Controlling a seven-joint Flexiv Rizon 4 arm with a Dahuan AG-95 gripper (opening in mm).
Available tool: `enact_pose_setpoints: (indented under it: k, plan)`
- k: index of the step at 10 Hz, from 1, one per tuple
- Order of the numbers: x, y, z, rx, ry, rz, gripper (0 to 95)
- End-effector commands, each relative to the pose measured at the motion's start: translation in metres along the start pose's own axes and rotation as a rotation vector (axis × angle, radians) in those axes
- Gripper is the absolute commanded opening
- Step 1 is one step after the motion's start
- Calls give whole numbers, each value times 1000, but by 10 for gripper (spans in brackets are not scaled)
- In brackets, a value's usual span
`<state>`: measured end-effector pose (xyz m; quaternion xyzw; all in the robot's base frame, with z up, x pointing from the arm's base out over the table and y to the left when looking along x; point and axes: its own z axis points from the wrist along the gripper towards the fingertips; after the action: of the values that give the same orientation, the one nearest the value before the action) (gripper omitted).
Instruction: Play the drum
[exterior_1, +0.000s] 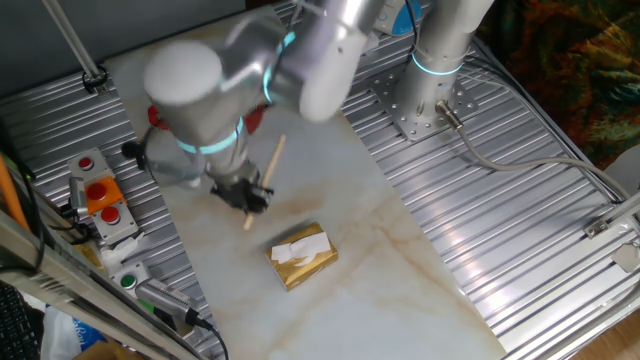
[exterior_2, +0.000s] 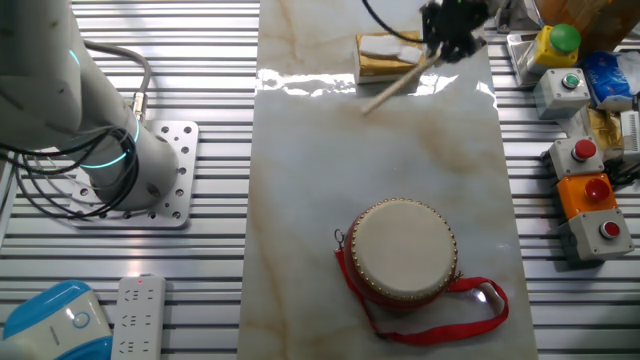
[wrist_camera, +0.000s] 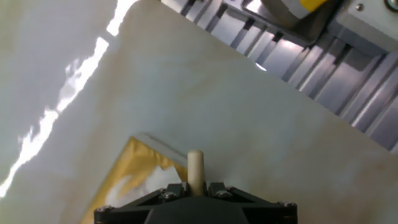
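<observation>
Our black two-finger gripper (exterior_2: 452, 38) clamps a pale wooden drumstick (exterior_2: 400, 80) beside the gold rectangular block (exterior_2: 385, 56), well apart from the round red drum with its cream head (exterior_2: 402, 250).

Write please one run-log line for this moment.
end effector: shut on drumstick | drumstick: tilted, off drum | drum: untouched | gold block: beside end effector

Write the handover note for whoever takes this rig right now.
Gripper: jaws shut on the drumstick, beside the gold block at the far end of the marble slab.
Drum: upright at the slab's other end, red strap lying around it, well away from the stick.
Done: stick is in hand.
Left: carry the stick over and strike the drum head.
</observation>
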<state>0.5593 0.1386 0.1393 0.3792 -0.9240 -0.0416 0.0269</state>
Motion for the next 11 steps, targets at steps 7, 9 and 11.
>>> enact_pose_setpoints:
  k: [7, 9, 11]
  plan:
    - [34, -18, -14, 7, 19, -162, 0]
    - [35, -18, -15, 14, 30, -285, 0]
    - [44, -24, -17, 14, 33, -340, 0]
